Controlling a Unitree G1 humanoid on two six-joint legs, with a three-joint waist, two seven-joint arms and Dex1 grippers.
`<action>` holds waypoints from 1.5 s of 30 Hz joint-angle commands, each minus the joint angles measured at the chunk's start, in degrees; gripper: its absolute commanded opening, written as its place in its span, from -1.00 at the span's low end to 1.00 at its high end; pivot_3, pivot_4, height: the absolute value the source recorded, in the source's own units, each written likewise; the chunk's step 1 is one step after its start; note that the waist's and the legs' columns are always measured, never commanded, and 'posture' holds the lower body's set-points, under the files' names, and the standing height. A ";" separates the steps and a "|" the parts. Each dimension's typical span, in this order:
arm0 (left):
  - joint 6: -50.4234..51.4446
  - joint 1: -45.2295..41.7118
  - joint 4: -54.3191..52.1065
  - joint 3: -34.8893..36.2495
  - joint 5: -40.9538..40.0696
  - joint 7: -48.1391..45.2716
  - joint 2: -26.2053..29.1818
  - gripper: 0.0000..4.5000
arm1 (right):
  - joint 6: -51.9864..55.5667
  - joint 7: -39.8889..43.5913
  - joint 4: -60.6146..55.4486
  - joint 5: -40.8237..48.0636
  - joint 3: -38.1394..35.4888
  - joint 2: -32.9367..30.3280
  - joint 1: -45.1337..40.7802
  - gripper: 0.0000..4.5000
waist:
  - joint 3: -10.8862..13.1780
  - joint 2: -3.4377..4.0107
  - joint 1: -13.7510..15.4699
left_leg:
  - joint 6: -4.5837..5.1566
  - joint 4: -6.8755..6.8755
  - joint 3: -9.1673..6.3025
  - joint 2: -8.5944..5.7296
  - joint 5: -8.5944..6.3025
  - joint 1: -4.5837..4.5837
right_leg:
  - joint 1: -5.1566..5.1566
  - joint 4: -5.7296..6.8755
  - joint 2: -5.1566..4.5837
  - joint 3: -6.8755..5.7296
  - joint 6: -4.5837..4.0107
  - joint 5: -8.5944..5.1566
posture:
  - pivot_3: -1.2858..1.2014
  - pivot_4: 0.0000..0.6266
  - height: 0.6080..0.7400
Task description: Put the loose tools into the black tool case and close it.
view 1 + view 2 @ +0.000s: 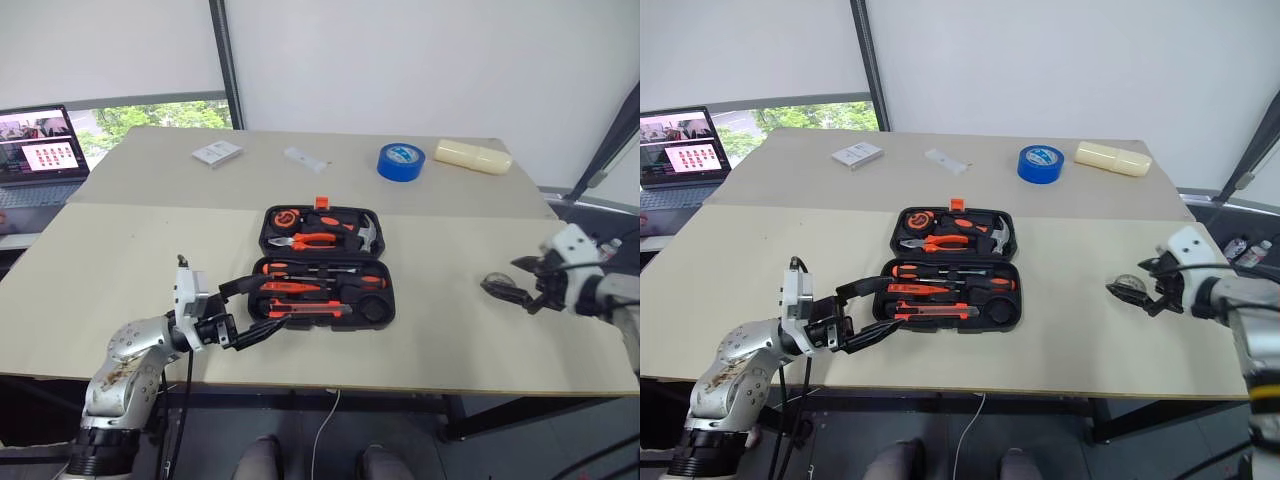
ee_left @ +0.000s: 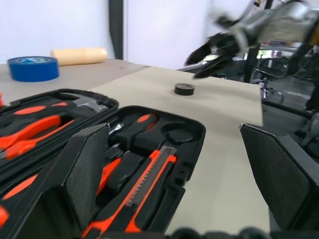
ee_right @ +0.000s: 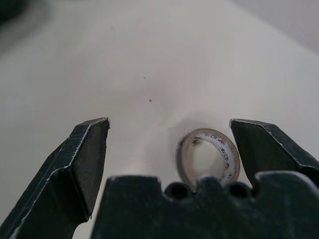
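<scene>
The black tool case point(image 1: 378, 243) lies open in the middle of the table. Screwdrivers point(image 1: 320, 270) and the utility knife point(image 1: 312, 310) rest in its near half, pliers and a hammer in its far half. My left gripper point(image 1: 272, 300) is open at the case's front left corner, its fingers reaching over the knife, also seen in the left wrist view point(image 2: 149, 184). A small black tape roll point(image 1: 493, 283) sits on the bare table to the right of the case. My right gripper point(image 3: 169, 124) is open just above the roll point(image 3: 208, 157), which lies close to one finger.
At the far side of the table sit a blue tape roll point(image 1: 400, 160), a cream oblong block point(image 1: 472, 155), a white flat box point(image 1: 217, 152) and a small white piece point(image 1: 305, 158). A laptop point(image 1: 40, 150) stands at the far left. The table's right edge is close to the right gripper.
</scene>
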 commanded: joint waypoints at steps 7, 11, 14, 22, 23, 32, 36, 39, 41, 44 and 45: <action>-2.80 -1.22 -2.26 0.47 1.44 -0.21 1.87 1.00 | -5.98 3.55 19.66 -10.09 6.91 2.50 -12.09 0.23 | 0.01 0.02 -0.05 | 0.09 0.03 0.02 -0.01 -0.13 -0.06 | 0.05 -0.24 0.00 0.00 0.12 0.07 | 0.03 -0.52 1.00; -3.58 -2.12 -1.26 0.55 1.53 -0.85 2.47 1.00 | -9.70 4.55 23.04 -10.96 6.66 3.34 -13.59 -0.34 | 0.01 0.02 -0.12 | 0.09 0.11 0.02 -0.01 -0.13 -0.06 | 0.10 -0.30 0.00 0.00 0.15 0.16 | 0.03 -0.52 1.00; -3.29 -2.25 -0.80 0.43 1.16 -1.81 3.12 1.00 | -11.28 7.92 24.08 -10.59 6.42 3.36 -13.92 -0.85 | 0.01 0.02 -0.18 | 0.09 0.17 0.03 -0.01 -0.13 -0.06 | 0.12 -0.32 -0.01 0.01 0.18 0.21 | 0.03 -0.52 1.00; -3.91 -0.69 0.41 2.08 0.75 -3.46 4.60 1.00 | -2.93 24.69 -12.75 7.81 4.13 9.71 -9.90 -0.99 | 0.13 0.20 -1.67 | 0.09 0.11 0.05 0.09 -0.12 -0.02 | 0.07 -0.25 0.09 0.08 0.20 0.26 | 0.03 -0.52 1.00; -4.67 -0.33 1.03 2.36 1.17 -3.62 4.71 1.00 | 2.24 24.48 -18.03 9.81 5.24 10.58 -9.58 -0.99 | 0.13 0.21 -1.91 | 0.09 0.11 0.05 0.17 -0.12 -0.01 | 0.05 -0.19 0.17 0.09 0.16 0.29 | 0.03 -0.52 1.00; -7.79 2.04 2.52 2.44 2.83 -3.08 4.57 1.00 | 17.29 15.32 -32.18 3.68 18.42 13.91 -8.50 -0.99 | 0.16 0.21 0.59 | -0.37 0.32 0.09 0.16 -0.40 -0.03 | -0.16 0.29 0.00 -0.11 -0.46 -0.17 | 0.03 -0.52 1.00; -7.25 2.43 1.51 2.56 2.05 -1.83 3.68 1.00 | 17.71 13.34 -32.44 0.04 21.24 12.96 -8.44 -0.99 | 0.17 0.20 0.70 | -0.38 0.43 0.15 0.13 -0.40 -0.19 | -0.51 0.30 -0.05 -0.08 -0.41 -0.11 | 0.03 -0.52 1.00; -7.35 2.76 1.41 2.39 2.37 -1.62 3.58 1.00 | 18.82 13.37 -32.80 -1.12 22.64 12.64 -7.86 -0.99 | 0.17 0.19 0.58 | -0.16 0.43 0.16 0.18 -0.27 -0.24 | -0.41 0.46 0.03 -0.03 -0.13 0.08 | 0.03 -0.52 1.00; -7.34 2.89 1.29 2.28 2.52 -1.47 3.64 1.00 | 19.23 13.21 -32.40 -2.50 23.90 12.03 -7.70 -0.99 | 0.17 0.19 0.47 | 0.02 0.39 0.16 0.24 -0.15 -0.24 | -0.49 0.52 0.11 -0.03 -0.12 0.09 | 0.03 -0.52 1.00; -7.42 2.94 1.54 2.49 2.59 -1.44 3.87 1.00 | 19.94 13.41 -32.12 -2.82 24.17 11.57 -7.81 -0.99 | 0.17 0.19 0.54 | 0.03 0.34 0.15 0.25 -0.15 -0.23 | -0.52 0.54 0.13 -0.03 -0.15 0.06 | 0.03 -0.52 1.00; -7.43 2.94 1.59 2.54 2.64 -1.40 3.94 1.00 | 20.52 14.28 -32.37 -2.41 24.26 11.24 -7.88 -0.99 | 0.17 0.19 0.64 | 0.03 0.34 0.15 0.24 -0.15 -0.23 | -0.51 0.53 0.12 -0.03 -0.14 0.06 | 0.03 -0.52 1.00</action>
